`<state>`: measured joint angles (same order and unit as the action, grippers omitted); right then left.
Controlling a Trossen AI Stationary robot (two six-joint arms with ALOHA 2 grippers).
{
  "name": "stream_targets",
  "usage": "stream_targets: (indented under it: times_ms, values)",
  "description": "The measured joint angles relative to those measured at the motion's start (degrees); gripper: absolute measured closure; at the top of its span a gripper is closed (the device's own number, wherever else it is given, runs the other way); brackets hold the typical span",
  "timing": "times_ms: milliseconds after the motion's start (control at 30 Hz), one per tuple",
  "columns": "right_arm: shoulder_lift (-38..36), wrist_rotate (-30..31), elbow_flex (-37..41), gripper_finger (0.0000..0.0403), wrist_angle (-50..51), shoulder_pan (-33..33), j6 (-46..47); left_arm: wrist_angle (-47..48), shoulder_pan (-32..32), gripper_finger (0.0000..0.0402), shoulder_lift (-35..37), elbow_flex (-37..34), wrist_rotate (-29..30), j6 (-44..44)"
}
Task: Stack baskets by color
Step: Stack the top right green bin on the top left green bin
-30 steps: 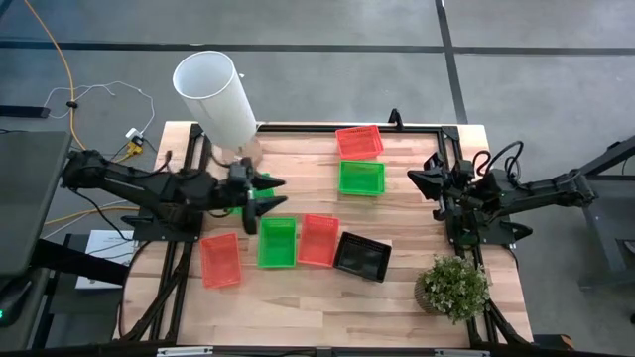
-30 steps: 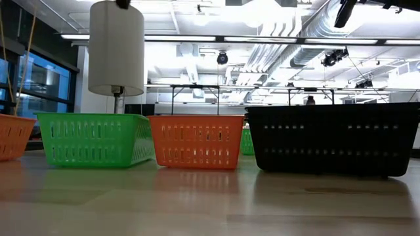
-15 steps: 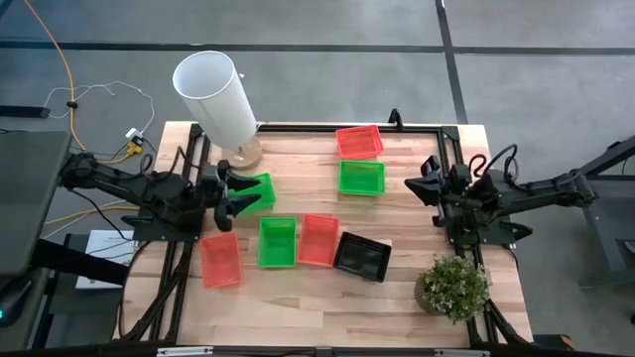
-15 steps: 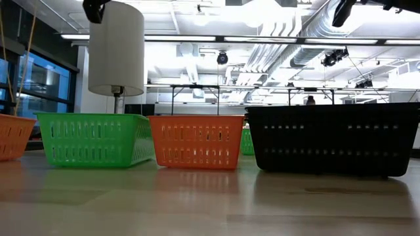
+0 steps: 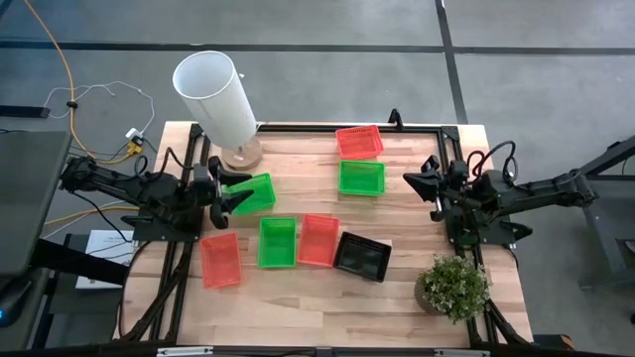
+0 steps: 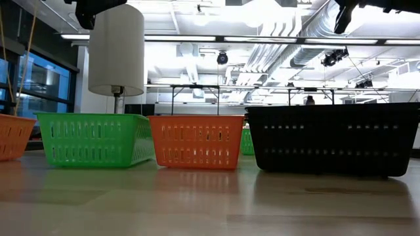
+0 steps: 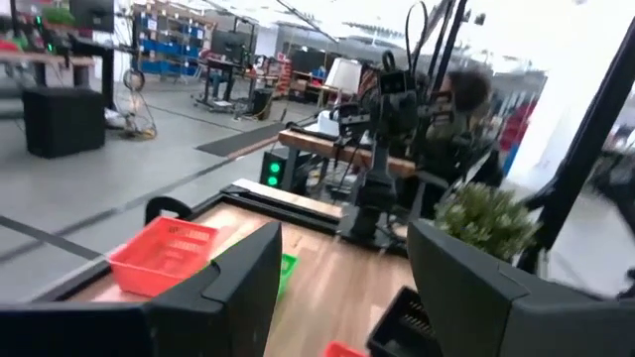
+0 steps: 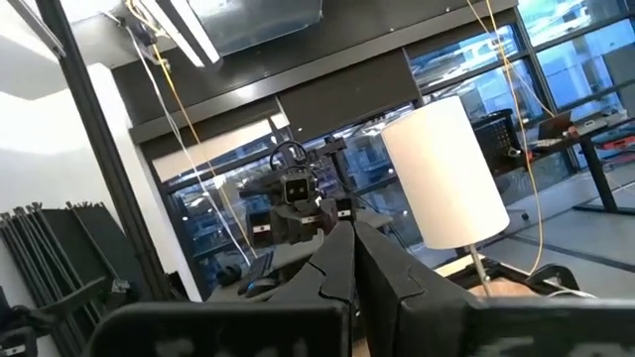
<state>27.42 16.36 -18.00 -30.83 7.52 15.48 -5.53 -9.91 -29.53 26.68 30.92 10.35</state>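
Note:
Several baskets rest bottom-down on the wooden table. Two red ones point(image 5: 221, 260) point(image 5: 318, 239), a green one point(image 5: 277, 242) and a black one point(image 5: 362, 256) form a row in the middle. Another red point(image 5: 359, 142) and green point(image 5: 361, 178) sit at the far side. One more green basket point(image 5: 256, 191) lies just in front of my left gripper point(image 5: 236, 190), which is open, held level above the table and holds nothing. My right gripper point(image 5: 409, 179) hovers shut at the table's right side, with nothing in it.
A tall white cylinder point(image 5: 215, 96) stands on a round base at the far left corner. A potted plant point(image 5: 453, 286) sits at the near right corner. A dark frame point(image 5: 327, 129) runs along the table's edges. Bare wood lies along the near edge.
My left gripper has drawn back toward the table's left edge and sunk a little, staying open and empty. It now leaves the green basket on the left mostly uncovered. No basket has moved.

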Motion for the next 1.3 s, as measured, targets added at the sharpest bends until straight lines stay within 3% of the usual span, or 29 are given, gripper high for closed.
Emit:
stream_targets:
  times_ms: [333, 533, 667, 800, 967, 1100, 1300]
  values:
    - [2.15, 3.19, 0.0, 0.0394, 6.1, 0.0, 11.64, 0.16, 0.0, 0.0196, -0.05, 0.0, -0.02, -0.94]
    - [6.69, 10.76, -0.17, 0.0323, 7.07, -0.01, 18.74, 0.33, 0.02, 0.0196, -0.08, 0.0, -0.02, -1.05]
    - [10.29, 15.19, -6.04, 0.0249, 20.15, -0.22, 22.6, 0.34, 0.02, 0.0196, -0.08, 0.0, -0.02, -0.98]
    - [16.53, 15.12, -16.66, 0.0185, 43.76, -2.58, 29.03, 0.34, 0.02, 0.0196, -0.08, 0.0, -0.02, -0.98]
    - [27.24, 14.12, -27.56, 0.0157, 70.43, -8.82, 41.26, 0.36, 0.02, 0.0196, -0.08, 0.0, 0.46, -0.97]
    - [35.02, 12.77, -29.0, 0.0155, 74.62, -13.14, 46.07, 0.35, 0.02, 0.0196, -0.08, 0.0, 1.45, -1.02]
    - [45.26, 12.04, -29.0, 0.0155, 69.18, -17.48, 45.79, 0.36, 0.02, 0.0196, -0.08, 0.0, 1.46, -0.96]
